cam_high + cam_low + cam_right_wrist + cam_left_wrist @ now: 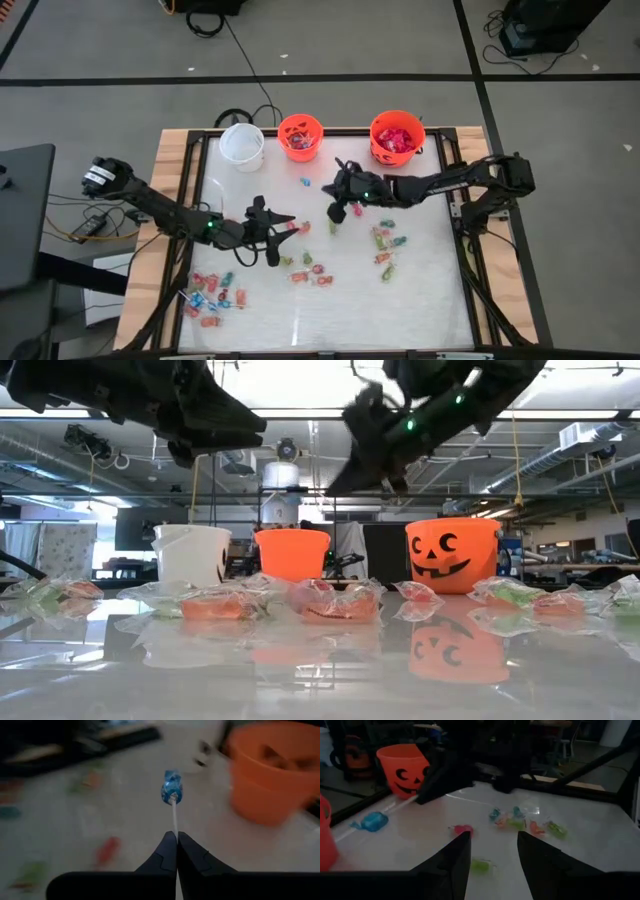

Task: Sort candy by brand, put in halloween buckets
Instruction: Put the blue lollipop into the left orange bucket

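Note:
My right gripper is shut on a lollipop with a blue wrapped head. It hovers over the table's far middle, close to the small orange bucket and left of the larger orange jack-o'-lantern bucket. The white bucket stands at the far left. My left gripper is open and hangs above loose candy, among it a pink piece and a green piece. More wrapped candy lies scattered on the near half of the table. My right gripper pinches the lollipop's white stick near its free end between its two fingertips. The fingers lie along the stick, coming from the table's right and slanting down. The blue head sticks out ahead of the fingertips, clear of the table.
The lollipop's blue head is near the small orange bucket. Candy clusters lie at the centre and centre right. Both orange buckets hold candy. The two arms stand close together over the table's middle.

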Motion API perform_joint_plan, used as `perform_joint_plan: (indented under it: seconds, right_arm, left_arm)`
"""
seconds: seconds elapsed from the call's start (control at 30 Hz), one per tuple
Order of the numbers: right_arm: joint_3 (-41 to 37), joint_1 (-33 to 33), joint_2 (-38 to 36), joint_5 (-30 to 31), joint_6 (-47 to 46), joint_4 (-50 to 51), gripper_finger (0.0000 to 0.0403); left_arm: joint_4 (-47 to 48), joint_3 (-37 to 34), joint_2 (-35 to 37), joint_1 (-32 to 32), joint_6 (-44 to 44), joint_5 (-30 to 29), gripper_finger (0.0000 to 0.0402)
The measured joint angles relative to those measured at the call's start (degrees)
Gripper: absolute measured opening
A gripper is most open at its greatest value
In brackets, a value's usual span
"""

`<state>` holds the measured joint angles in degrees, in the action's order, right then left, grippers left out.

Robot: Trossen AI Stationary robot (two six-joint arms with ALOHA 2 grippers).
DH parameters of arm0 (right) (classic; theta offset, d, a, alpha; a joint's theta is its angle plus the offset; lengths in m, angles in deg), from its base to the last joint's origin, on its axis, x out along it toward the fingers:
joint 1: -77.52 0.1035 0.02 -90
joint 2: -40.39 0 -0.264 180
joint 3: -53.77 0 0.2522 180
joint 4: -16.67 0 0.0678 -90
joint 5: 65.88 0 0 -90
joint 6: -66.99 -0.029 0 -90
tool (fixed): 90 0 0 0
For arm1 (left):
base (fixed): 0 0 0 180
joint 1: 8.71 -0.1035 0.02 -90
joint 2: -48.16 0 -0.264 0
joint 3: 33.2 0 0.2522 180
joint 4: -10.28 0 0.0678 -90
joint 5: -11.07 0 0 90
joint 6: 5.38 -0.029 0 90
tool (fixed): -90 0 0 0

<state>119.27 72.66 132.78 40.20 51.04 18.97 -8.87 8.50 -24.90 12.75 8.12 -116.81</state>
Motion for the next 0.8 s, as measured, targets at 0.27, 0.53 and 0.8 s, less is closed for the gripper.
perform_joint_plan:
  seconds: [0.27, 0.53, 0.8]
  right_arm:
    - [9.35, -6.52, 8.31, -2.18, 4.21, 7.91, 0.0009]
    - [23.0, -10.75, 14.84, -2.84, 11.28, 15.88, 0.0009]
    - [29.9, -17.89, 17.33, -0.85, 13.08, 16.58, 0.0009]
  left_arm:
    - [7.62, 0.0, 0.35, -0.07, 1.0, -0.52, 0.0168]
    - [11.42, 0.0, 0.37, -0.31, 2.96, -1.01, 0.0168]
    - [17.97, 0.0, 0.37, -0.39, 5.35, -1.52, 0.0168]
